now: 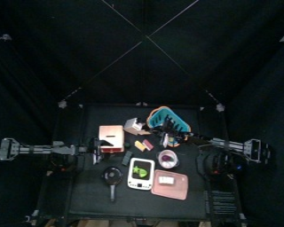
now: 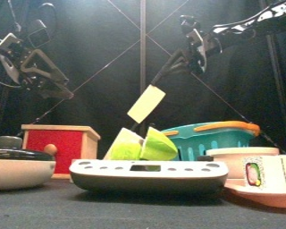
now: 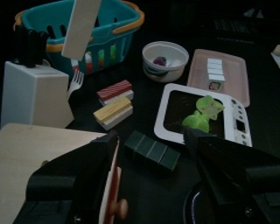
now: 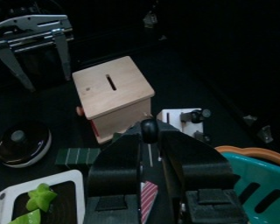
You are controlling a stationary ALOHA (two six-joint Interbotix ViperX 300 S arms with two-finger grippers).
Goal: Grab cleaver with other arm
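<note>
The right pincer (image 2: 196,55) grips the cleaver (image 2: 146,104) by its dark handle, high above the tabletop (image 2: 121,210) — the pale, flat rectangular blade hangs slanted to the left of the teal plastic basket (image 2: 206,139), offered for a handover. The left pincer (image 2: 36,70) waits released, jaws wide, well apart from the blade.

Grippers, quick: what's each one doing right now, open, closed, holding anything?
Left gripper: fingers wide open, holding nothing.
Right gripper: closed on the black handle of the cleaver with the pale yellow-green blade, held up above the table.
</note>
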